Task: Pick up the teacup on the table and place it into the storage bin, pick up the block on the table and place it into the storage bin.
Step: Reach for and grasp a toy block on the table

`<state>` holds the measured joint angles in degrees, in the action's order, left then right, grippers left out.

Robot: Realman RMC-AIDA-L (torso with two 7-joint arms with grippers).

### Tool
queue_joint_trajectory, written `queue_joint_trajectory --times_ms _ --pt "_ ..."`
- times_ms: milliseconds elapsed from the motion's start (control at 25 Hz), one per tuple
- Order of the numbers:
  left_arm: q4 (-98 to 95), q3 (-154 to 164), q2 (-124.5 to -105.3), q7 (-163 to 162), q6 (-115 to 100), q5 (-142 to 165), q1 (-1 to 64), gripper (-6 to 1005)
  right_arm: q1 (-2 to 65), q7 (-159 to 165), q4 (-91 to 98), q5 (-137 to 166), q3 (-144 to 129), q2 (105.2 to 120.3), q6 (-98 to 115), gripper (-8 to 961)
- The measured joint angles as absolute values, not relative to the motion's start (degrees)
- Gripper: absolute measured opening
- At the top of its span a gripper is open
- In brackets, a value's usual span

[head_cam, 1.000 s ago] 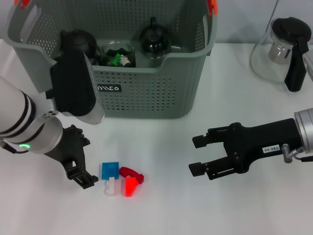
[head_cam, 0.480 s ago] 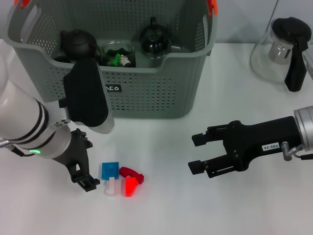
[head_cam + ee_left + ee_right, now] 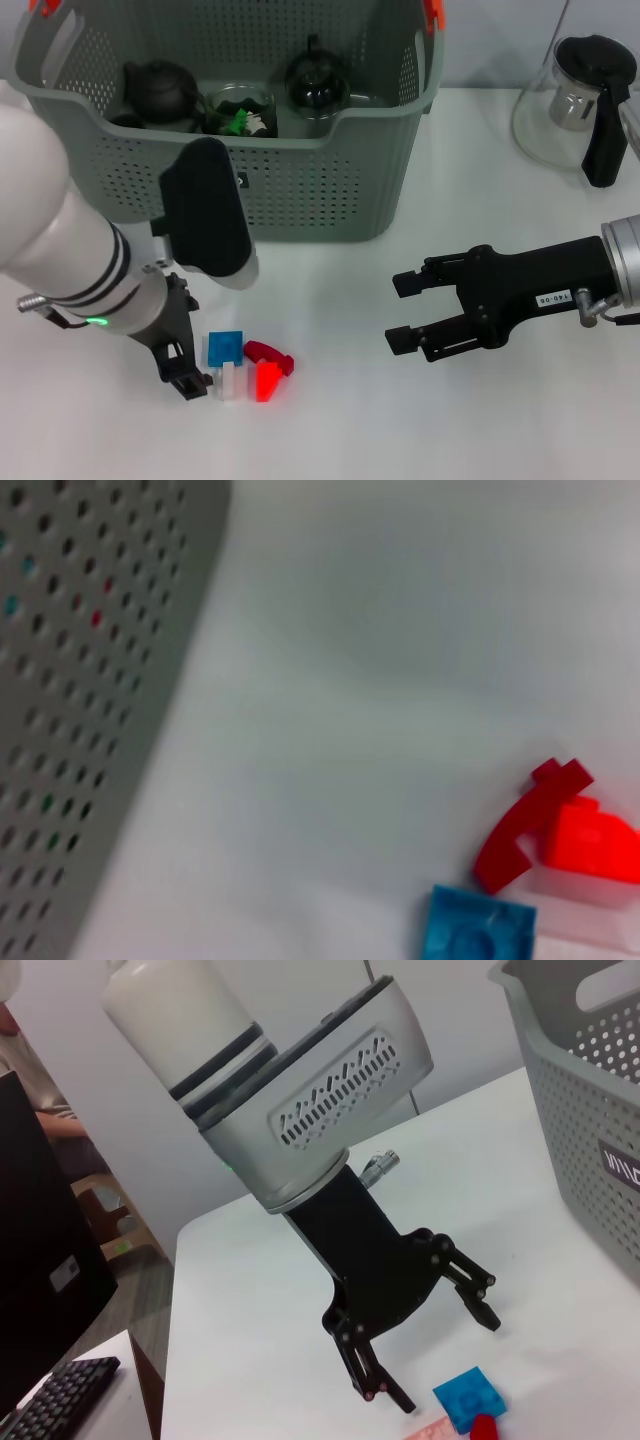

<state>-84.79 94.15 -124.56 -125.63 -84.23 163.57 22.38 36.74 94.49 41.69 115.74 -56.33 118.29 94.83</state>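
Left gripper (image 3: 432, 1332) spread beside block (image 3: 245, 364); head view shows this.

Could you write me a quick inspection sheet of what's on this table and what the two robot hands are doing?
Surface: white table, bare around the things.
Job's things: grey-green perforated plastic storage bin holding dark teapots and a glass cup; cluster of blue, red and white toy blocks on the table in front of it.
Clutter: glass pitcher with black lid and handle, at the far right.
Grippers: left gripper open, low beside the blocks; right gripper open, hovering away from them.
Cables: a short black one at each gripper's wrist.
Surroundings: right wrist view shows a keyboard on another desk and a pale wall.
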Motion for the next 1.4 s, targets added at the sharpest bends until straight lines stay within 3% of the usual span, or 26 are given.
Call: queue_joint_trajectory --times_ms 1400 --pt "-83.43 100.02 -124.63 -130.25 -83.49 163.03 25.02 864 36.21 93.95 41.57 115.74 -56.33 118.39 95.01 865"
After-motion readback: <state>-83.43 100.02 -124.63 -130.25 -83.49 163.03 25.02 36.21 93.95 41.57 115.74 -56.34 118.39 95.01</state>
